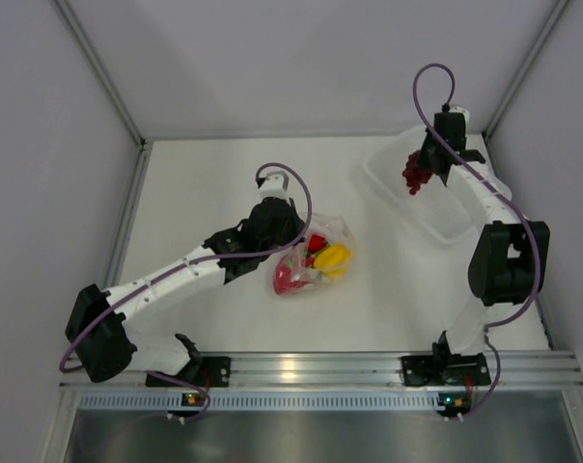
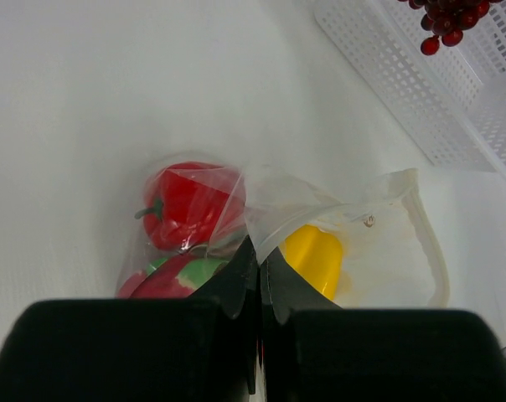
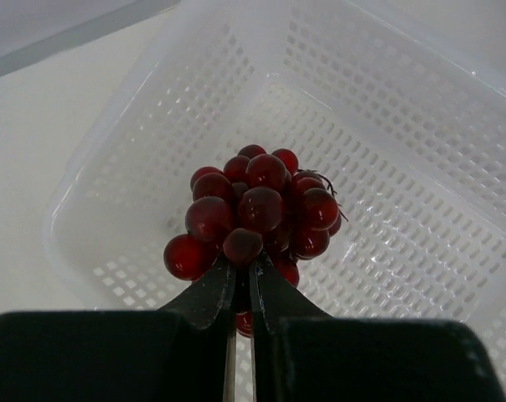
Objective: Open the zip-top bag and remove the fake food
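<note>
The zip-top bag (image 1: 316,258) (image 2: 387,243) lies mid-table, its mouth gaping toward the right. Inside it I see a red pepper (image 2: 186,205), a yellow pepper (image 2: 316,255) (image 1: 332,257) and a pink-red fruit with green leaves (image 2: 182,276) (image 1: 290,278). My left gripper (image 2: 260,251) (image 1: 290,230) is shut on the bag's plastic edge. My right gripper (image 3: 245,272) (image 1: 429,166) is shut on the dark red grape bunch (image 3: 257,209) (image 1: 415,177), which hangs above the white basket (image 3: 404,193).
The white perforated basket (image 1: 446,217) (image 2: 420,100) stands at the back right of the table, beside the right wall. Grey walls close in the table on three sides. The metal rail with the arm bases (image 1: 320,368) runs along the near edge.
</note>
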Motion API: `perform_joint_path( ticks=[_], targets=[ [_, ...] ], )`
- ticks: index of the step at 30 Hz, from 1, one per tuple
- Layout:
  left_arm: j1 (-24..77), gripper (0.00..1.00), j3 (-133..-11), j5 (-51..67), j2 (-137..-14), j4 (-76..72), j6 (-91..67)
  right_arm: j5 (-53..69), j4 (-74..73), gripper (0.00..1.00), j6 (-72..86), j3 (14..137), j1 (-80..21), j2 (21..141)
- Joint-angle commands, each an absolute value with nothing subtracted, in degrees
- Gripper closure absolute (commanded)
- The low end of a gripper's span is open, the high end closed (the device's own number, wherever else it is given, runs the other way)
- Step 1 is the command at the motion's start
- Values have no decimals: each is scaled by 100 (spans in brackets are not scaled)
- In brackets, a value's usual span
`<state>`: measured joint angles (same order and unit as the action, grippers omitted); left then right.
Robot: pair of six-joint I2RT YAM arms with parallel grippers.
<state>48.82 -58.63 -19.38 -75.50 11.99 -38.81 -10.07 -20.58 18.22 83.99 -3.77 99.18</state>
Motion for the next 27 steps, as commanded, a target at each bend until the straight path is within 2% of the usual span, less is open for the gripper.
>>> perform_joint_path(
  ticks=[1,5,8,11,12,14,15,19,27],
  targets=[
    [4860,100,-6029,-1793,-7488,940,-3823,-1195,-1460,100,1863,8947,-281,10256],
    [4860,100,-6047,-1714,-7550,932,-3797,-1309,-977,100,1898,8860,-290,10564],
    [4860,100,-6038,-1635,-7489,940,-3779,-1248,-826,92,1916,8815,-299,10687],
    [4860,100,-6082,-1556,-7462,940,-3770,-1169,-1019,79,1855,8991,-325,10793],
    [4860,100,-6126,-1547,-7453,940,-3771,-1125,-1089,65,1863,9070,-325,10810],
    [4860,100,-6144,-1521,-7453,949,-3771,-1116,-1361,57,1863,9140,-325,10819],
    [4860,100,-6178,-1512,-7462,949,-3771,-1116,-1432,47,1863,9175,-325,10802],
    [4860,100,-6223,-1459,-7471,949,-3779,-1178,-1828,45,1863,9097,-343,10495],
    [4860,100,-6345,-1301,-7471,940,-3964,-258,-2030,50,1934,7913,-666,8554]
  ],
)
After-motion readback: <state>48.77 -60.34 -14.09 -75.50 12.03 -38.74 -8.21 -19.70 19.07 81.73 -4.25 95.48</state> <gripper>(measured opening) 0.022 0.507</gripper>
